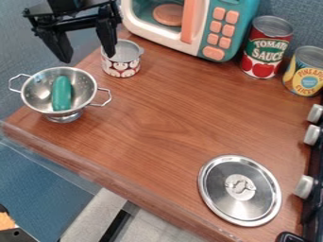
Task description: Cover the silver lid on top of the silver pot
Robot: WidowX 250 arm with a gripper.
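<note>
Silver lid (pixel 240 190) lies well apart from my gripper (pixel 88 56), below and right; I have the fingers spread wide.

The top edge crops the tool (pixel 88 59) and the toy microwave (pixel 243 12), while one of the tool's fingers hides part of the small can (pixel 121 67). The right edge cuts off the pineapple can (pixel 305 78) and the stove (pixel 313 165). Dark objects are cropped at both lower corners, too partial to identify. Fine detail at the center of the lid (pixel 221 198) is blurred.
</note>
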